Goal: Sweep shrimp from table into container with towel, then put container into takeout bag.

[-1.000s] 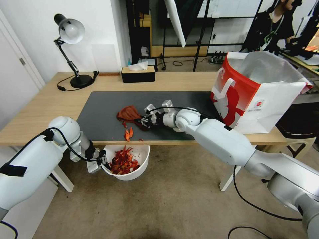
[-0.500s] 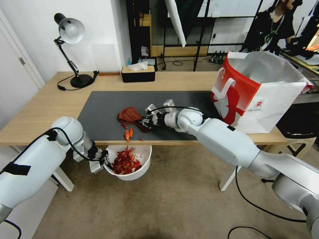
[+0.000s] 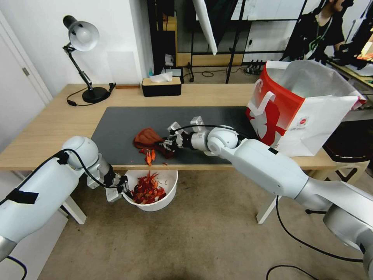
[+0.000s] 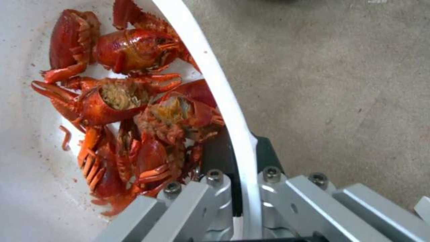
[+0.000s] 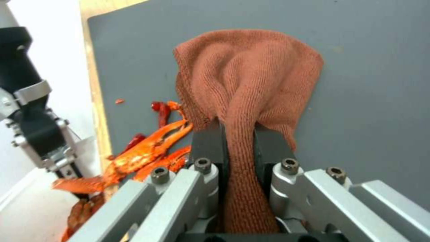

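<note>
On the dark mat near the table's (image 3: 46, 128) front edge, I see a few loose shrimp (image 3: 149, 156) lying just beside the towel (image 3: 146, 137), close to the wood strip at the rim. My right gripper (image 3: 166, 145) has the towel pinched between its closed fingers (image 5: 209, 140), the cloth bunched into a fold at the jaws and spreading out flat on the mat beyond them. Below the table edge, directly under those loose pieces, my left gripper (image 3: 123, 188) holds the container (image 3: 165, 199) by its rim, one finger inside the wall and one outside, clamped tight. A heap of shrimp already sits in the bowl, piled against the side nearest that gripper. Well off to my right, the takeout bag (image 3: 311, 116) stands upright and open on the table's end, silvery lining showing.
</note>
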Available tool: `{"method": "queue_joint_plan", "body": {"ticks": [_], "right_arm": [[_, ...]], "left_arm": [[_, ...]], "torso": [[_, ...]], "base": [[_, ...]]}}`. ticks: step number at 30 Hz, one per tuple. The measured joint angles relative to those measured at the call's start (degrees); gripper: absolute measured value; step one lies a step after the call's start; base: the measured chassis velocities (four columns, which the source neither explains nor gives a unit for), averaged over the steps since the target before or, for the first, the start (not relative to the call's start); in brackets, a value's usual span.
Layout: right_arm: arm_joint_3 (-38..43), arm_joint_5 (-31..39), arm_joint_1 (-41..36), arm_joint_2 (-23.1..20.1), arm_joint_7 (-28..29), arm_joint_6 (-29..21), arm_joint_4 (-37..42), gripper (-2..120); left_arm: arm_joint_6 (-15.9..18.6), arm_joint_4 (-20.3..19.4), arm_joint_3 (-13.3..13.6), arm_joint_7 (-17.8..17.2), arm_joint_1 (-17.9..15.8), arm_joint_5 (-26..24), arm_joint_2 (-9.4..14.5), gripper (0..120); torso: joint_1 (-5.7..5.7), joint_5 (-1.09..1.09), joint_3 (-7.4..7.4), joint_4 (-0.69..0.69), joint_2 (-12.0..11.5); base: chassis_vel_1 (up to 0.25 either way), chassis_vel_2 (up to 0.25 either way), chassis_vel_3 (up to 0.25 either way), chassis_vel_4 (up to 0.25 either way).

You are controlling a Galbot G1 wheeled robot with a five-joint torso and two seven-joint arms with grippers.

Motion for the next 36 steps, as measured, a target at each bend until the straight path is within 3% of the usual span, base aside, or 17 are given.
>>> {"method": "queue_joint_plan", "body": {"ticks": [20,36], "right_arm": [[-0.7,1.0,-4.1,-4.0,0.6,-0.7,7.7,8],[-1.8,2.4,-5.4,-4.7,1.5,-1.2,12.8,8]], "left_arm": [[0.0,2.0,0.1,0.0,-0.5,0.1,-0.6,0],[0.0,2.8,-1.3,0.0,-0.2,0.2,-0.3,0]], "torso": [[0.00,0.00,-0.01,0.00,0.0],[0.00,0.00,-0.01,0.01,0.0]], "base": [[0.000,0.000,0.000,0.000],[0.000,0.000,0.000,0.000]]}}
